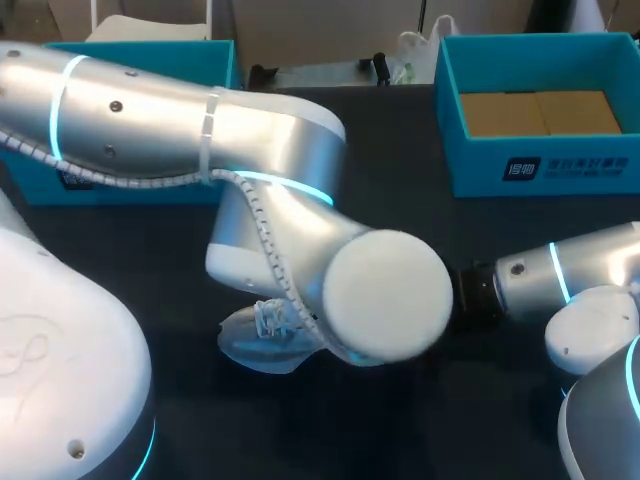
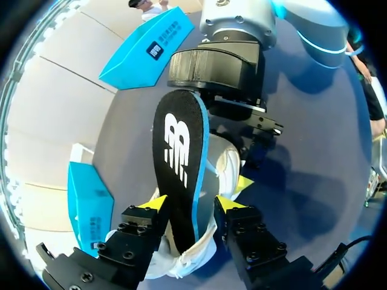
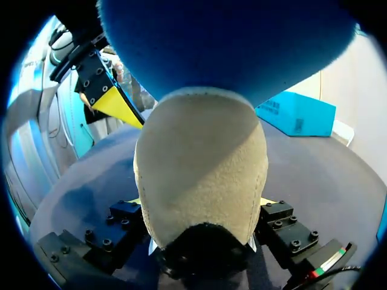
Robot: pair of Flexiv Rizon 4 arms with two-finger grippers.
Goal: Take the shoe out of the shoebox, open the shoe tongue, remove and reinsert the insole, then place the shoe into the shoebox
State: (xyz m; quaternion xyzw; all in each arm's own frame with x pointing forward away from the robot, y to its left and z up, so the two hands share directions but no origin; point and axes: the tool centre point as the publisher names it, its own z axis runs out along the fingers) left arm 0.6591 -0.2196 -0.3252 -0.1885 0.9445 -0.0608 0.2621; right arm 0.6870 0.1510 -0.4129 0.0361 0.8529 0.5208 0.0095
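A black insole point(image 2: 178, 145) with a blue edge and a white logo stands up out of the white shoe point(image 2: 227, 160). My left gripper point(image 2: 190, 204) is part open around the insole's lower end, one yellow tip on each side. On the shoe's far side my right gripper point(image 3: 201, 202) is shut on the shoe point(image 3: 202, 163), whose cream upper fills the space between its fingers. The insole's blue underside point(image 3: 230, 42) looms close above. In the head view my left arm point(image 1: 200, 120) hides both grippers. Only the shoe's toe and laces show beneath it.
The open blue shoebox point(image 1: 540, 165) stands at the back right of the table, with brown card inside. A second blue box part point(image 1: 150, 60) lies at the back left behind my left arm. My right arm point(image 1: 560, 275) comes in low from the right.
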